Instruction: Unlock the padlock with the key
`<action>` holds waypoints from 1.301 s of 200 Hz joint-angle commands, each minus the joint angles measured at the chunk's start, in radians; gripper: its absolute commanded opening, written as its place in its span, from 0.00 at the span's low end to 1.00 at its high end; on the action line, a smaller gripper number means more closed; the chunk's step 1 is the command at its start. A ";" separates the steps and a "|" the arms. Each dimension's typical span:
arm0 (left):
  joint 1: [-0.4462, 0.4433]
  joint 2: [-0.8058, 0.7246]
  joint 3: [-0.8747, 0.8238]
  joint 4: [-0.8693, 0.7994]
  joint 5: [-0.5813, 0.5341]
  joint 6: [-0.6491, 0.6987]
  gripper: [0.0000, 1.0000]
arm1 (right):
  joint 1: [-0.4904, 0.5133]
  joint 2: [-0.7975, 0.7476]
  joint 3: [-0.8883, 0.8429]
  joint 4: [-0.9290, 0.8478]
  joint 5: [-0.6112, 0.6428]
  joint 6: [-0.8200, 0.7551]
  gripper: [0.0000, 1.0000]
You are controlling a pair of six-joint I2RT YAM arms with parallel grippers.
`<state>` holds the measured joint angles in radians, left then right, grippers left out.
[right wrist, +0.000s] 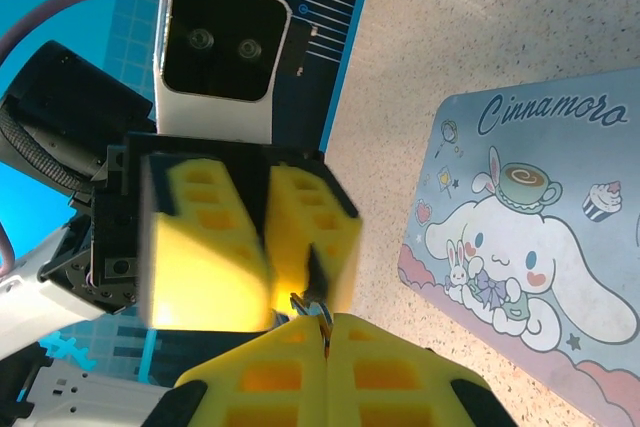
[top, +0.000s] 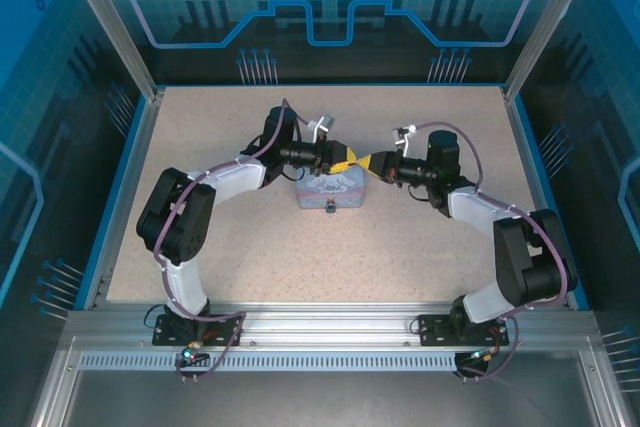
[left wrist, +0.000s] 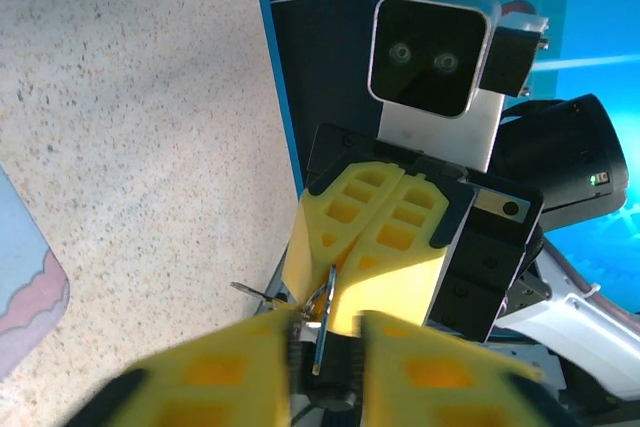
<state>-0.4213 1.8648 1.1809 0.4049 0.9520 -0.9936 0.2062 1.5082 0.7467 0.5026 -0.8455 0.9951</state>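
Note:
Above the pale blue tin (top: 328, 190), my left gripper (top: 346, 159) and right gripper (top: 376, 165) meet tip to tip. In the left wrist view my left gripper (left wrist: 330, 337) is opening, with a gap between its blurred yellow pads. The thin silver key (left wrist: 326, 319) runs from the right gripper (left wrist: 338, 272) across to the left gripper's pads. A second small key (left wrist: 250, 290) juts out to the left on the ring. In the right wrist view my right gripper (right wrist: 325, 325) is shut on the key (right wrist: 318, 309), facing the left gripper's fingers (right wrist: 205, 247).
The tin (right wrist: 530, 247), printed with a white cartoon figure, lies flat on the speckled table (top: 250, 247) just below both grippers. A blue rim and aluminium posts (top: 110, 17) bound the table. Free tabletop lies in front of and behind the tin.

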 commanded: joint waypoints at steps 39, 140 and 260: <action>0.035 -0.184 -0.246 0.214 -0.208 -0.055 0.67 | -0.008 -0.049 -0.087 -0.001 0.093 0.046 0.00; -0.197 -0.325 -0.583 -0.006 -0.742 0.374 0.72 | 0.149 0.053 -0.071 -0.014 0.374 0.171 0.00; -0.219 -0.026 -0.545 0.316 -0.893 0.522 0.71 | 0.170 0.210 0.010 -0.032 0.454 0.204 0.00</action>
<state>-0.6380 1.7523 0.5953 0.6632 0.1009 -0.5182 0.3683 1.6615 0.7139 0.4911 -0.4191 1.1976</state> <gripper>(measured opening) 0.713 0.049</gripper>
